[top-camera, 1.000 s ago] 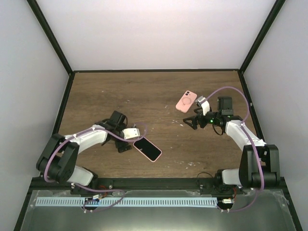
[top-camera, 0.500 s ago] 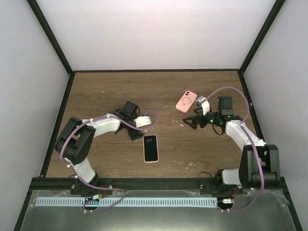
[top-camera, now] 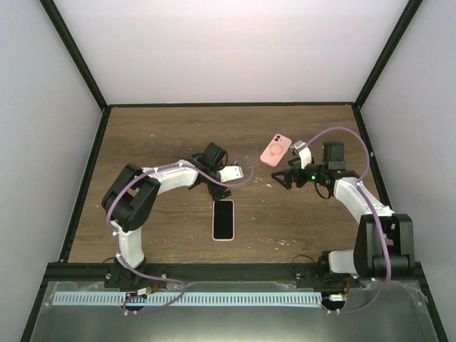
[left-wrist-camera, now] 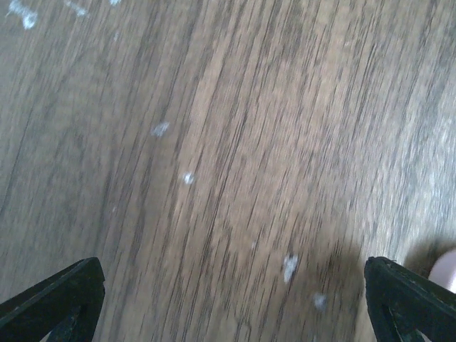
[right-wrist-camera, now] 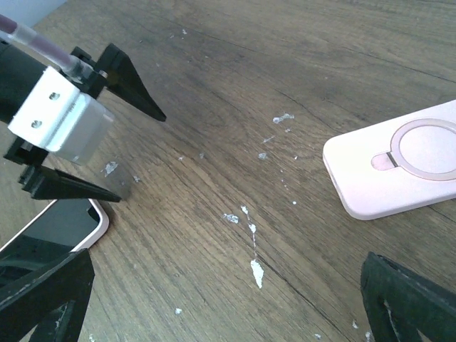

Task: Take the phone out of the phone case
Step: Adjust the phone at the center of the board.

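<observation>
Phone (top-camera: 223, 219), black-screened, pink-rimmed, lies on wooden desk (top-camera: 157, 135), apart from pink ring-backed case (top-camera: 276, 150). We see left claw (top-camera: 221, 191) and right claw (top-camera: 281, 181) spread.

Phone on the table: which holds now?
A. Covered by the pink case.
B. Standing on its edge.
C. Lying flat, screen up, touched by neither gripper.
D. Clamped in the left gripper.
C: the phone lies screen up on the table, clear of the open left gripper and right gripper, with the pink case apart from it.
</observation>
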